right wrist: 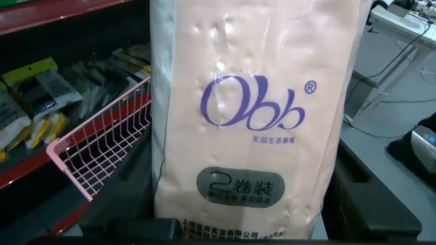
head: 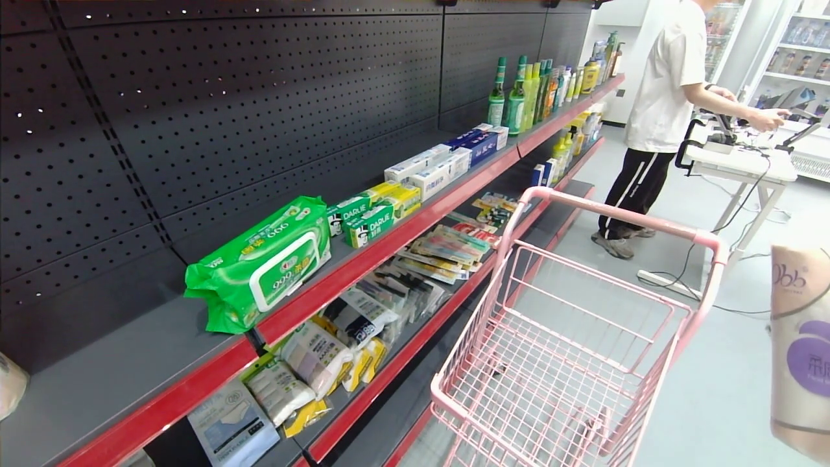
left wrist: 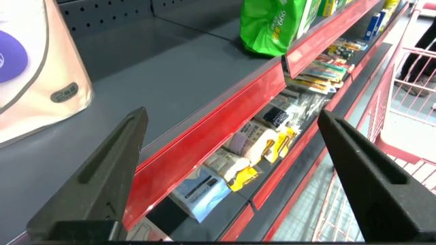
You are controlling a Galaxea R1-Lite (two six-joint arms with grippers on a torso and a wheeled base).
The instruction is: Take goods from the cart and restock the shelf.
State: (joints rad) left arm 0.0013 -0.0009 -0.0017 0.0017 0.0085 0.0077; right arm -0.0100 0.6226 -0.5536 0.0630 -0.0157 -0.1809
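Glossy plastic pack (right wrist: 252, 136) — wire cart (head: 616, 217)

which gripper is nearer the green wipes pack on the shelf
Left. The left gripper hangs open over the shelf edge with the green wipes pack just ahead; the right gripper holds a paper pack out past the pink cart.

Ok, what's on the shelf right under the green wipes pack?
Under the green wipes pack, the lower shelf holds flat packs of cloths and black-and-white packets. Its back part is covered by the upper shelf.
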